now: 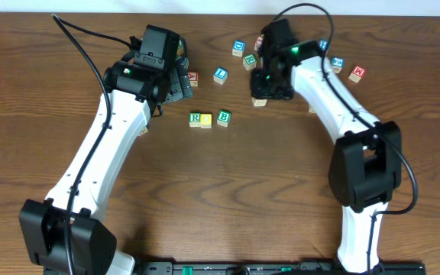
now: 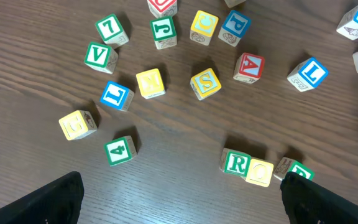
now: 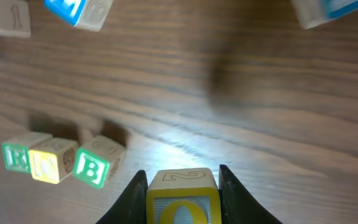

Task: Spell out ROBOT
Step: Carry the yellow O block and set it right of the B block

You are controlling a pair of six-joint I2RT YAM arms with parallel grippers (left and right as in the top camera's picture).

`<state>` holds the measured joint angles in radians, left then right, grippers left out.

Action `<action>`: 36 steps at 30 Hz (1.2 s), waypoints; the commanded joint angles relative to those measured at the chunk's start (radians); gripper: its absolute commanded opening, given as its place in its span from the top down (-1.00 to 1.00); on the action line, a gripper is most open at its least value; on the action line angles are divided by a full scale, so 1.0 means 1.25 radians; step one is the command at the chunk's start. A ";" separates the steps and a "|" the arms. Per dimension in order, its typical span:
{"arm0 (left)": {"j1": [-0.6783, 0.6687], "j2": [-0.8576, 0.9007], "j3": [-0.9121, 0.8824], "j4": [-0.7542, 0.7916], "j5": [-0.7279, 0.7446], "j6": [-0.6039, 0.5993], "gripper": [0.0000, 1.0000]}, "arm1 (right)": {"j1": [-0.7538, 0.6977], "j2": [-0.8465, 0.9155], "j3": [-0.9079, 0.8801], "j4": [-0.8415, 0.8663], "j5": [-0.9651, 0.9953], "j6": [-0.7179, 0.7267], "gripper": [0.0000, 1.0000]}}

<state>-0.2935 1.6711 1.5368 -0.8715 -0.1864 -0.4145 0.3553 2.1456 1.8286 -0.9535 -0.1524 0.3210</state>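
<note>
Looks like the second O is the step in hand. The right end effector (image 3: pixel 182 182) is pinching the yellow O cube (image 3: pixel 182 208), and the R (image 3: pixel 16 155), first O (image 3: pixel 53 163) and B (image 3: pixel 92 167) sit in a row off to its left. Next it needs to land flush beside B. The left end effector (image 2: pixel 182 208) hangs spread wide and empty. The held cube's cut off at the frame edge, and I can't spot the T.

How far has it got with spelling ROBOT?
Done: R, a yellow O and B lie in a row. In hand: the right gripper is clamped on a second yellow O cube, away from the row. Left: that O goes after B, then a T, which I cannot pick out here.
</note>
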 commanded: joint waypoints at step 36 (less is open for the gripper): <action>0.002 -0.006 0.008 -0.002 -0.007 -0.001 -0.99 | 0.130 0.035 -0.149 0.165 0.112 0.194 0.31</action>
<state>-0.2935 1.6711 1.5368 -0.8715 -0.1864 -0.4145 0.5190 2.1586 1.6459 -0.7502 -0.0288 0.5434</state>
